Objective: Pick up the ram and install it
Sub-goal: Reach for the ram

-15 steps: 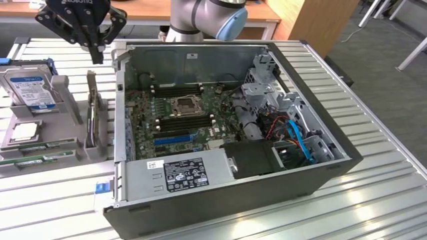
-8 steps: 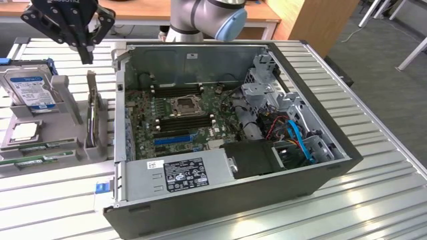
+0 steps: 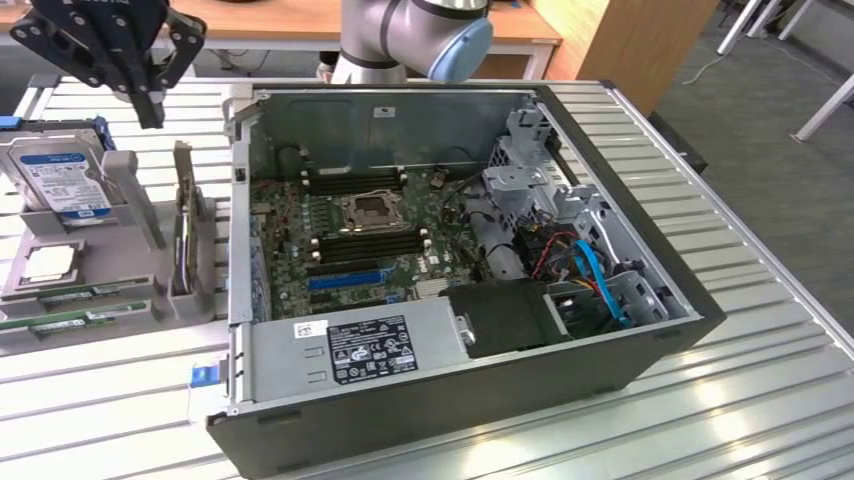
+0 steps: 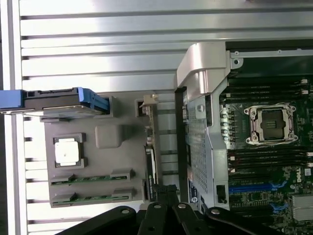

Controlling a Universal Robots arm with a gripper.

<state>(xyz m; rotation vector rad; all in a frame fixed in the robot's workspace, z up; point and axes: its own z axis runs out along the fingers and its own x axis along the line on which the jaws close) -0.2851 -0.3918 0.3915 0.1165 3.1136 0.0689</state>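
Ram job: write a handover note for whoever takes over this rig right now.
Tool: shut, nothing seen in it, hovering above the grey holder, to the exterior view's left of the open computer case.
Ram: two green ram sticks stand on edge in the holder, side by side, untouched.
Memory slots on the board in the case look empty.
Done: nothing shows as done.
Left: pickup and install, both not yet done.

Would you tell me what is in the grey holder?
A hard drive, a processor chip, two ram sticks and an upright expansion card; the holder covers their undersides.
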